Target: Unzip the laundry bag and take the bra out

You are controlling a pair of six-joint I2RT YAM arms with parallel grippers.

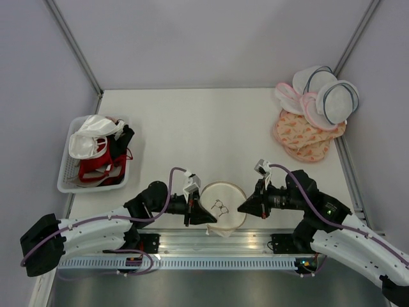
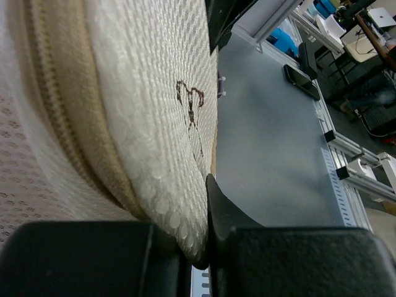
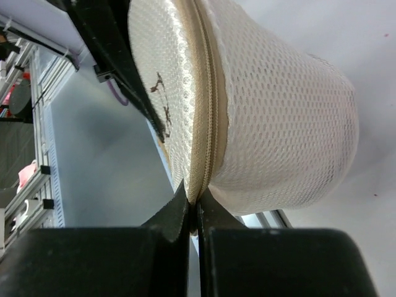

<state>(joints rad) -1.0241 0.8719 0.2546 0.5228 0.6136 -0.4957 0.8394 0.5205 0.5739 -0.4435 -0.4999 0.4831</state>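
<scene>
The laundry bag (image 1: 223, 203) is a round cream mesh pouch with a dark bra drawing, held between both grippers near the table's front edge. My left gripper (image 1: 206, 215) is shut on its left edge; in the left wrist view the fabric (image 2: 154, 142) is pinched between the fingers (image 2: 226, 213). My right gripper (image 1: 243, 208) is shut on its right edge, on the beige zipper band (image 3: 204, 124), which looks closed. The bag (image 3: 278, 117) fills the upper middle of the right wrist view. The pink bra is hidden.
A white basket (image 1: 69, 171) at the left holds white, red and black garments. A pile of white pink-trimmed bags (image 1: 323, 93) and pink patterned bags (image 1: 305, 137) lies at the back right. The aluminium rail (image 1: 211, 246) runs along the near edge.
</scene>
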